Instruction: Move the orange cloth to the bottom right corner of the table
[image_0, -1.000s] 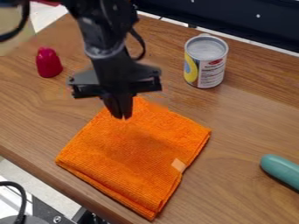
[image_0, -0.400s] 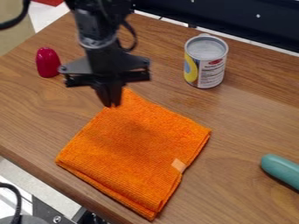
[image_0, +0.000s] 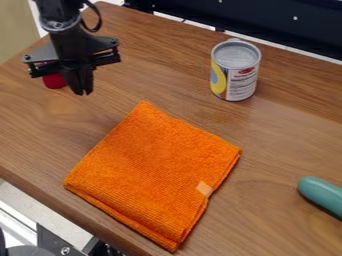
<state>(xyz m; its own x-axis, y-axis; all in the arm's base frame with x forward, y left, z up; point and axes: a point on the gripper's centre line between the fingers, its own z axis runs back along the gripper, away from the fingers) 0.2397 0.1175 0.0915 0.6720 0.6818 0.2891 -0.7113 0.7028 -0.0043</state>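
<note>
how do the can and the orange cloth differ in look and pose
The can is a rigid cylinder standing upright; the orange cloth is soft, folded and lies flat. The can is silvery with a printed label, while the cloth is nearly all orange with one small pale tag. Both rest on the wooden table.

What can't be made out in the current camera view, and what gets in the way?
Camera view:
- Upper part of the red rounded object: hidden behind the black gripper.
- Far end of the teal rounded object: cut off by the right edge, so its full shape can't be told.
- Fine print on the cylindrical metal can: too small to read.
- Underside of the folded orange cloth: hidden by its upper layers.
</note>
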